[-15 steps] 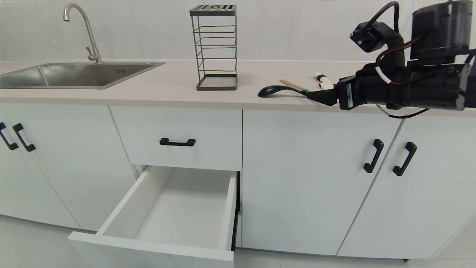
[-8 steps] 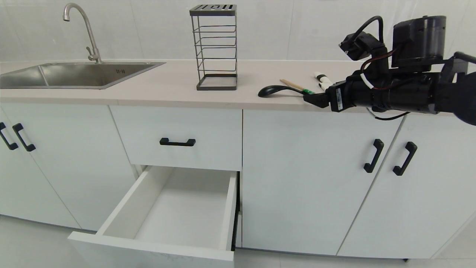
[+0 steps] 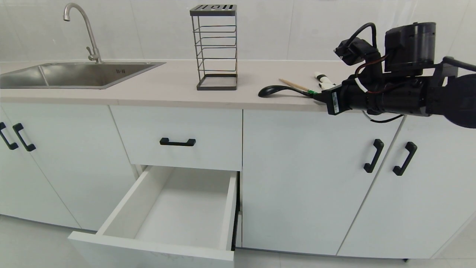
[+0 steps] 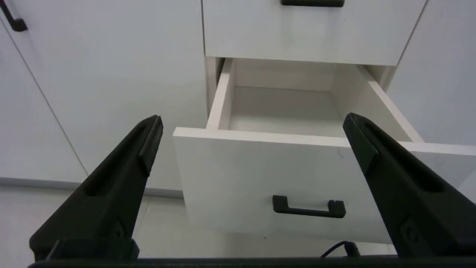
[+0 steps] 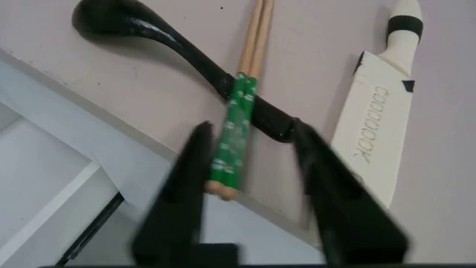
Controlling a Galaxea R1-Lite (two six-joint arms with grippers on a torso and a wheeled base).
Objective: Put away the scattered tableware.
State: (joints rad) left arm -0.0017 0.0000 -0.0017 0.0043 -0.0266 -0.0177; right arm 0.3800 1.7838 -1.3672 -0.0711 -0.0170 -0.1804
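The right gripper (image 5: 253, 197) has its two fingers spread apart and clamped on nothing, one to either side of the green-wrapped end of the chopsticks (image 5: 242, 97), at the front edge of the countertop (image 3: 167, 89). In the head view this cluster of tableware sits at about two o'clock. The chopsticks lie across the handle of the black spoon (image 3: 273, 90), whose bowl points toward nine o'clock, and the white knife (image 3: 322, 80) lies just beside them at about one o'clock from the crossing. All three pieces rest on the counter, well apart from the open drawer (image 3: 119, 204), which stands pulled out down at seven o'clock. The wire rack (image 3: 215, 48) stands at twelve o'clock on the counter. The left gripper (image 4: 253, 201) also has its fingers wide apart, holding nothing, and hangs in front of the drawer's face. I judge the step in hand to be the first pick-up, the closing on the chopsticks, with nothing put away yet. The next move calls for finishing the squeeze on the pair and then lifting it. The spoon handle lies right under the chopsticks there, so the squeeze should take the sticks alone or it may drag the spoon along.
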